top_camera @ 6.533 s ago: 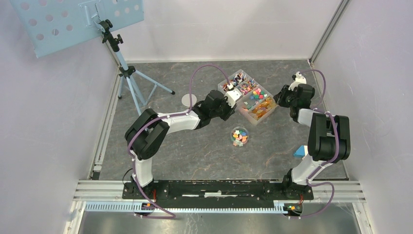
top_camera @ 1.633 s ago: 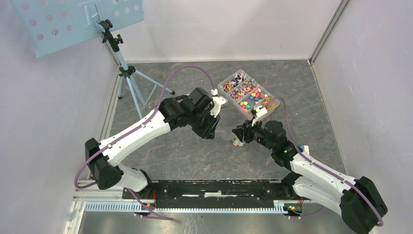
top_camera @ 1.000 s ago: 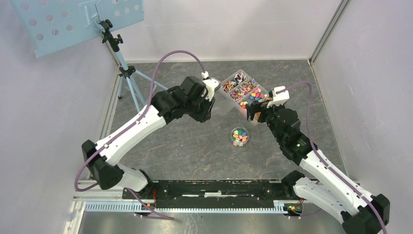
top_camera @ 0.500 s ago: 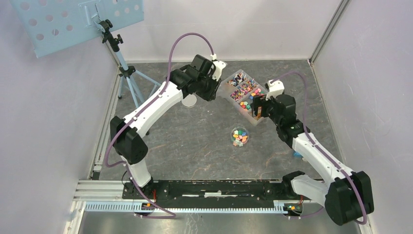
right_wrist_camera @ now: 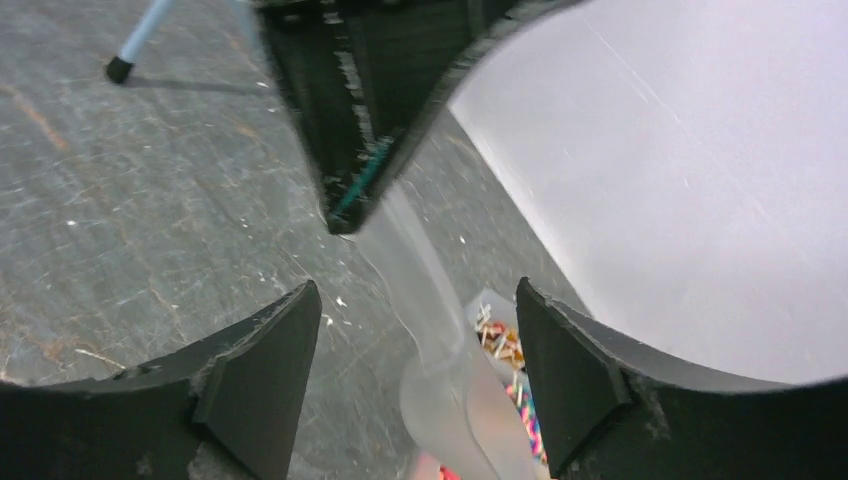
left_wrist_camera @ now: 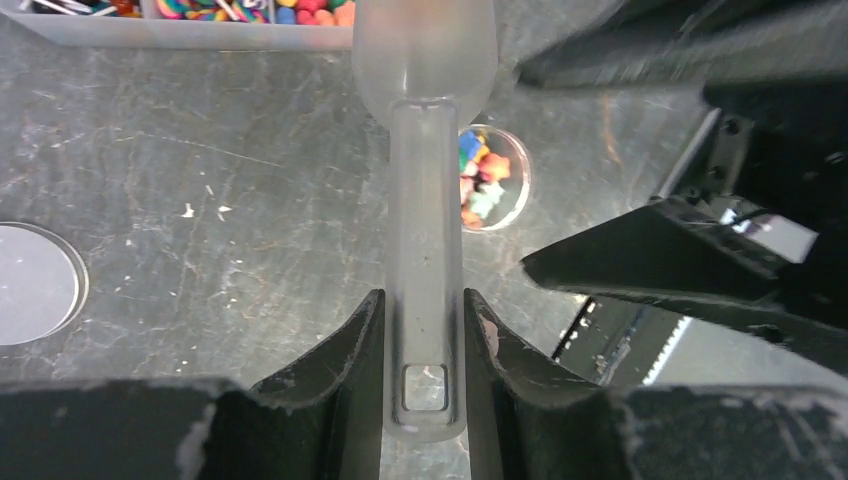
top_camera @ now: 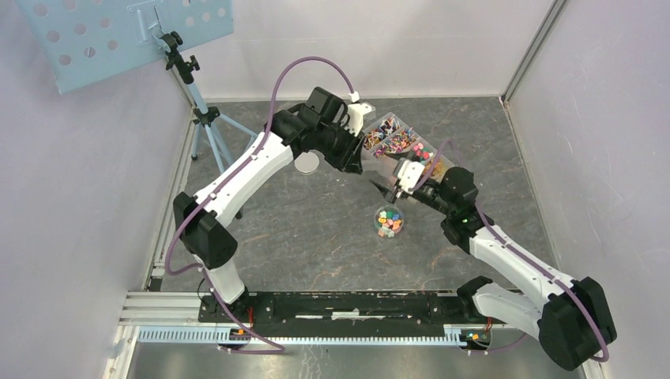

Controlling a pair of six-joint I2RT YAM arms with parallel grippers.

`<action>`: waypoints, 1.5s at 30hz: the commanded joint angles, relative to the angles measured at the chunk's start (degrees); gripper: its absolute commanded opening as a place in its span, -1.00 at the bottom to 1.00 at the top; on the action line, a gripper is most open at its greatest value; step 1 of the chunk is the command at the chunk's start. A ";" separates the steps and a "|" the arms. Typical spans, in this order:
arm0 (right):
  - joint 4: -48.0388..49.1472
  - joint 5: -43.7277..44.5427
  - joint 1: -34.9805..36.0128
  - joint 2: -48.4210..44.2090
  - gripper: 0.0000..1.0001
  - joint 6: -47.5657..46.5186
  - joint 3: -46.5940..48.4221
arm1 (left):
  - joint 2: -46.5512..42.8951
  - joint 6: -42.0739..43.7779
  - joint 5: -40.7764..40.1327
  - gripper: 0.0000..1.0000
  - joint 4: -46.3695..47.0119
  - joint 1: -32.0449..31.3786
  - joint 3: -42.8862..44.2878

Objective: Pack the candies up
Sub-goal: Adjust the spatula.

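The candies lie in a small round clear jar on the table and in a divided clear tray behind it. My left gripper is shut on the handle of a translucent plastic scoop. The scoop's bowl looks empty and points toward the tray, with the jar beside it. My right gripper is open and empty above the jar, facing the left gripper. In the right wrist view its fingers stand wide on either side of the scoop without touching it.
The grey round lid disc lies left of the left gripper and also shows in the left wrist view. A tripod stand with a perforated blue panel stands at the back left. A small blue object lies near the right arm.
My right gripper has swung left and up from beside the tray to above the jar. My left gripper has risen and shifted slightly left and back with the scoop.
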 commanded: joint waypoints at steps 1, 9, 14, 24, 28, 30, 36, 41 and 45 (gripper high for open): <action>2.57 -1.32 3.88 1.46 0.51 -10.80 1.98 | -6.04 -2.78 7.37 -0.95 -0.10 -0.13 0.11; 1.23 7.81 9.25 2.29 0.03 -15.82 3.24 | -8.45 -3.32 12.21 -0.95 -0.11 -0.19 -1.43; 6.85 9.25 10.65 0.93 -0.82 -11.28 0.72 | -9.34 -4.80 10.45 -0.77 1.21 -0.13 -1.61; 20.82 12.83 11.61 1.47 -1.00 4.41 -4.88 | -20.16 -12.42 4.35 -0.06 24.35 -0.13 -18.72; 21.18 14.06 12.10 1.72 -1.00 5.81 -4.83 | -19.97 -12.55 4.48 0.03 25.49 -0.44 -19.44; 21.49 14.21 12.30 1.77 -1.00 5.95 -4.76 | -19.62 -12.55 3.88 0.04 25.47 -0.87 -19.35; 20.44 13.97 12.56 1.70 -1.00 5.86 -4.25 | -18.30 -12.03 1.31 0.05 25.63 -1.64 -18.58; 20.22 15.36 12.67 1.61 -1.00 6.28 -4.28 | -18.21 -12.44 0.37 -0.17 27.09 -1.97 -19.00; 20.76 16.85 12.66 1.95 -1.00 6.90 -4.14 | -18.25 -13.32 0.38 -0.06 28.09 -2.25 -19.81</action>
